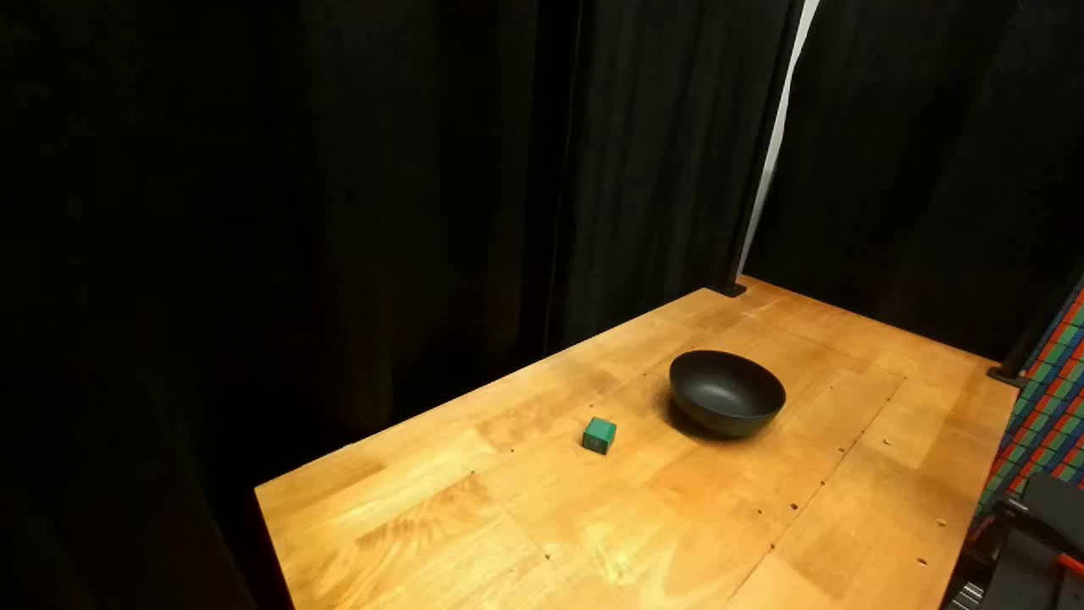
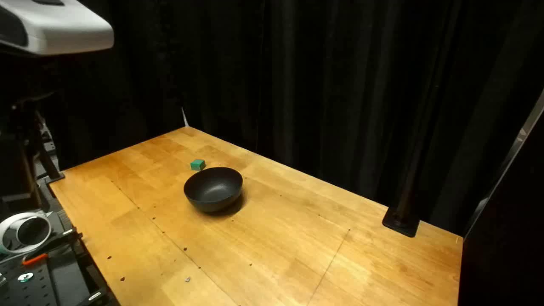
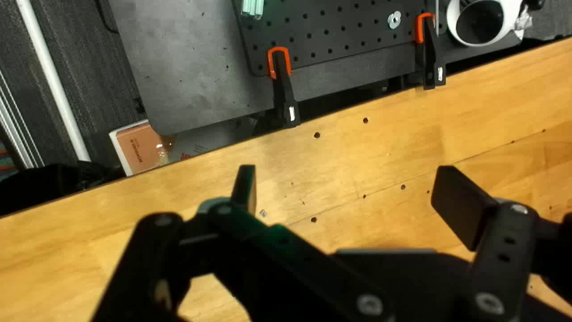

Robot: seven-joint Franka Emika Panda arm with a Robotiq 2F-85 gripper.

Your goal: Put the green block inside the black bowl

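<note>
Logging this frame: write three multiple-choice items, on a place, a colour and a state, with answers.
1. Where is the green block relative to the bowl?
A) inside it
B) beneath it
C) apart from it, on the table

2. What colour is the bowl?
A) white
B) black
C) red

3. The gripper is:
A) open
B) shut on the block
C) shut, holding nothing

1 C: table shows between them in an exterior view.
2 B: both exterior views show it black.
3 A: its fingers stand apart in the wrist view, nothing gripped.
</note>
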